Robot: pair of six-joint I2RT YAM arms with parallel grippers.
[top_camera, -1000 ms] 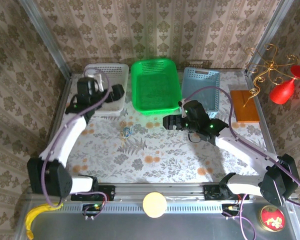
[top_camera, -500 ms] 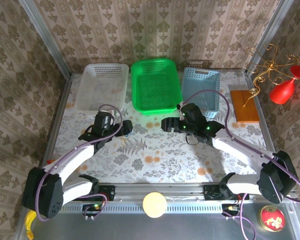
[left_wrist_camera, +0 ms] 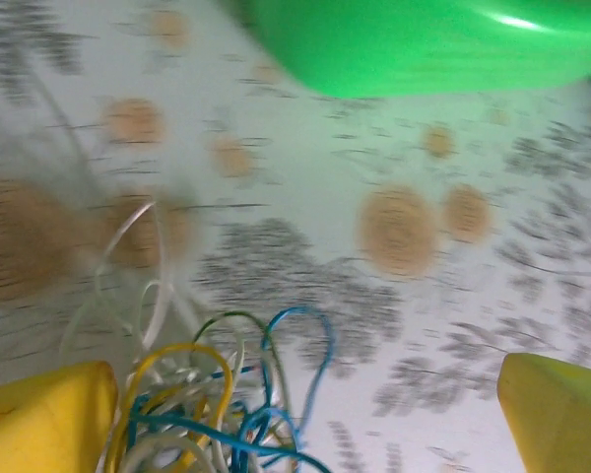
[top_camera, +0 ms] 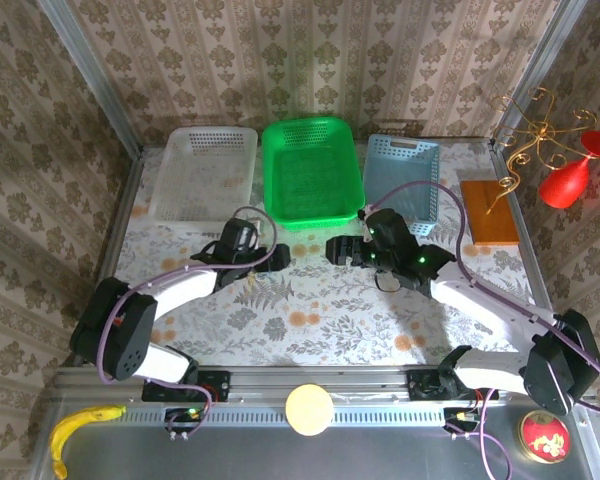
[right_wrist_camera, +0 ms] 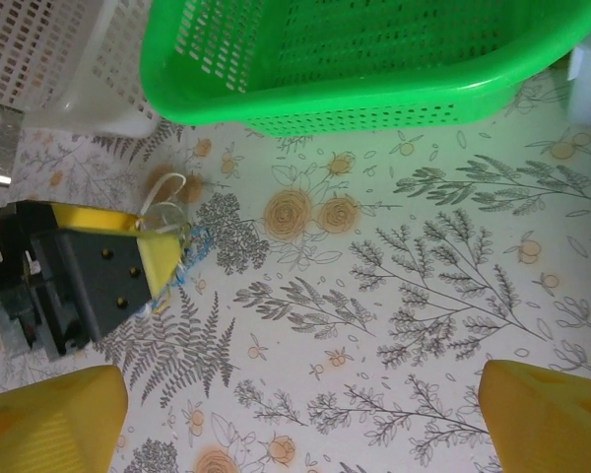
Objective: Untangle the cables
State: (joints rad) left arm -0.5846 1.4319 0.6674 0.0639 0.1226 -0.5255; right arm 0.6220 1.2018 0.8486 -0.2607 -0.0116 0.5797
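Cables (left_wrist_camera: 217, 394), thin blue, yellow and whitish loops, lie on the table (left_wrist_camera: 305, 197) at the lower left of the left wrist view, below the green basket (left_wrist_camera: 424, 39), between the widely spread left jaws. They look light, limp and apt to snag, so a free outer loop seems the best hold, though blur hides the crossings. The right jaws stand wide and empty, and no writing is legible.

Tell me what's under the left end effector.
A tangle of blue, yellow and white cables lies on the table between the open left end effector's fingers. From above the end effector mostly covers them, and one finger hides part of the tangle.
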